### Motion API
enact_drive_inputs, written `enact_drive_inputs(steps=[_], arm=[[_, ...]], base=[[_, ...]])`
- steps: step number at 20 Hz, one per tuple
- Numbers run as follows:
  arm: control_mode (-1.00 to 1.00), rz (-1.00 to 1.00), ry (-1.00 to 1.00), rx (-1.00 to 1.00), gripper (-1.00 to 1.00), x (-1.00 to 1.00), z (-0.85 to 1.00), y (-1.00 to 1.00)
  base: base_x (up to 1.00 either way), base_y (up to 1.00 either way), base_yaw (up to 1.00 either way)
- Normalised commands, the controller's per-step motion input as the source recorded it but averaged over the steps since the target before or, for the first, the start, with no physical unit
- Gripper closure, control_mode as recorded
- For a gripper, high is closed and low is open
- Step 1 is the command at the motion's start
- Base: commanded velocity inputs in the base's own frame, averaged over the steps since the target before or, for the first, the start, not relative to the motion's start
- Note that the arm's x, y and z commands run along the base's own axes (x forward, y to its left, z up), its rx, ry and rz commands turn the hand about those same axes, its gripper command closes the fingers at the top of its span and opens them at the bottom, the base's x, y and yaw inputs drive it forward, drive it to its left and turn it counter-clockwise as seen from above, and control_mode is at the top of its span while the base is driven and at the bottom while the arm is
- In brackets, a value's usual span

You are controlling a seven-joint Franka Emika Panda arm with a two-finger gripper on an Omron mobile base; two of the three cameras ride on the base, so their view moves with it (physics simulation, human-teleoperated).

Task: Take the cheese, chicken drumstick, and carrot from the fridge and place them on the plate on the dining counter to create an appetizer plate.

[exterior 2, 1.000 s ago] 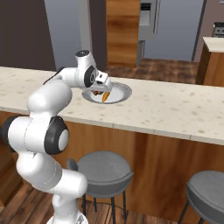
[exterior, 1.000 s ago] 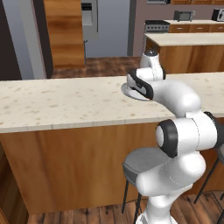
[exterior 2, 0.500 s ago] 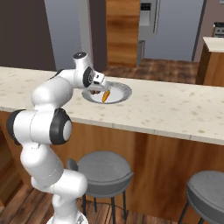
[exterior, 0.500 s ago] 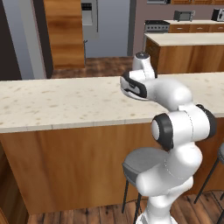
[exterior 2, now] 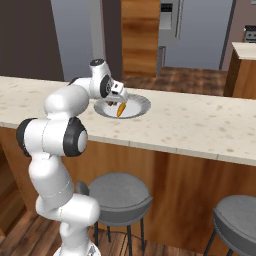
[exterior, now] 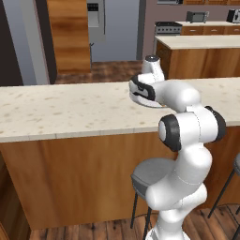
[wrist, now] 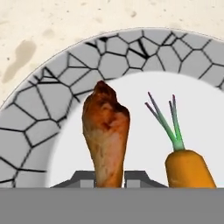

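Now, from the left base view, the arm's wrist has swung a little to the left along the dining counter (exterior: pixel 70 108) over the last second, and the tool (exterior: pixel 140 93) hangs low over the plate (exterior: pixel 151 105). From the right base view, the tool (exterior 2: pixel 119 100) sits just above the plate (exterior 2: pixel 144 103), where the carrot (exterior 2: pixel 120 109) lies as it did a second ago. From the hand view, the tool (wrist: pixel 109 177) is clamped on the bone end of the chicken drumstick (wrist: pixel 106 127), one tip (wrist: pixel 83 177) tight on each side; the meat lies over the plate's white middle beside the carrot (wrist: pixel 188 168). I judge the drumstick delivered, release being next.
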Motion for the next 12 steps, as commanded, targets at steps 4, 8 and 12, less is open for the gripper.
enact_drive_inputs(steps=[4,8,12], arm=[[-1.0,-0.05,0.02,0.0,-1.0,-0.14,-0.37,-0.42],[-1.0,-0.07,0.01,0.0,-1.0,-0.26,-0.3,-0.28],[-1.0,-0.02,0.02,0.0,-1.0,-0.14,0.13,0.0]], base=[[0.0,0.0,0.0],[0.0,0.0,0.0],[0.0,0.0,0.0]])
